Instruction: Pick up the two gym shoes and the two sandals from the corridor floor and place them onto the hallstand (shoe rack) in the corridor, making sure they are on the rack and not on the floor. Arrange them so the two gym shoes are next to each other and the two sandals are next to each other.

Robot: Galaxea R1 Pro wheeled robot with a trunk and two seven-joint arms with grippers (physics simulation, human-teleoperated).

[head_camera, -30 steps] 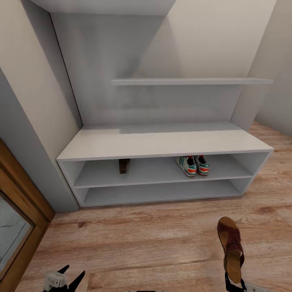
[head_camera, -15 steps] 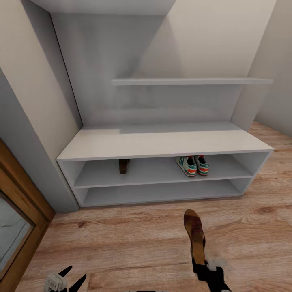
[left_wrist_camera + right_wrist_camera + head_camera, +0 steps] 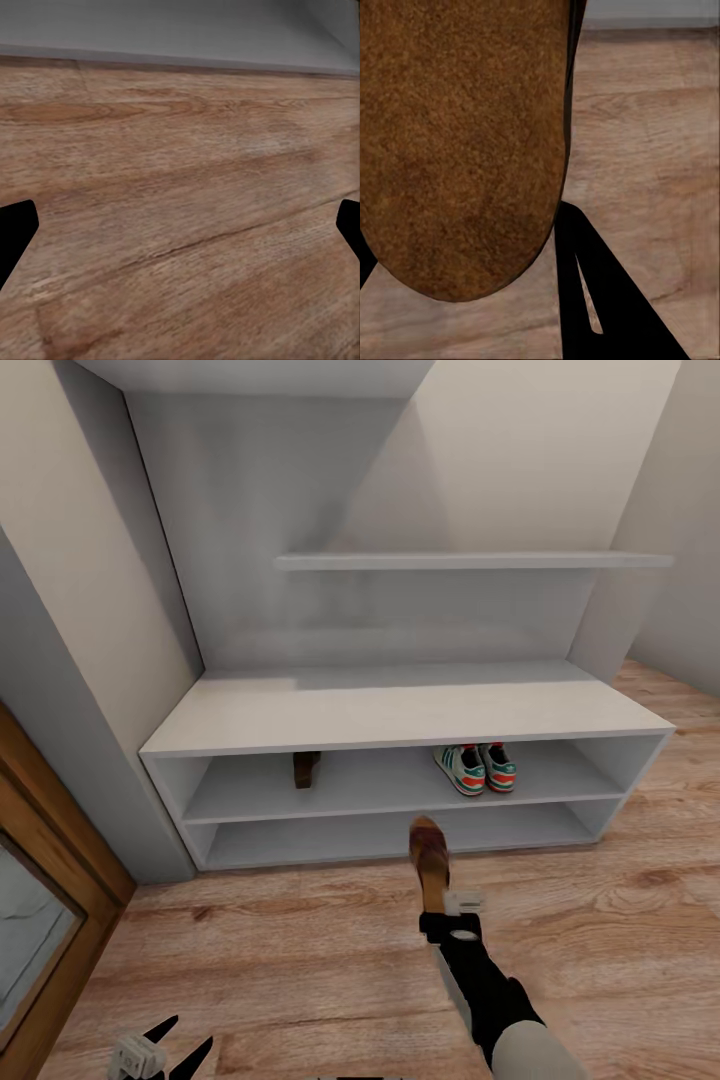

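Note:
The two gym shoes [image 3: 475, 768] stand side by side on the upper shelf of the light-grey hallstand [image 3: 400, 705], right of centre. One brown sandal [image 3: 306, 767] sits on the same shelf further left, partly under the bench top's edge. My right gripper [image 3: 441, 908] is shut on the other sandal [image 3: 430, 852] and holds it above the corridor floor [image 3: 300, 960], just in front of the lower shelf. In the right wrist view its brown sole [image 3: 465, 142] is close up beside a black finger [image 3: 592, 300]. My left gripper [image 3: 165, 1050] hangs open low over the floor [image 3: 180, 150].
A wall shelf [image 3: 470, 561] juts out above the bench top. A grey wall and a wooden door frame [image 3: 50, 840] close in the left side. Plank flooring stretches in front of the unit and past its right end.
My right arm has swung left and forward, carrying the sandal from the lower right to just in front of the rack. The left gripper has stayed put.

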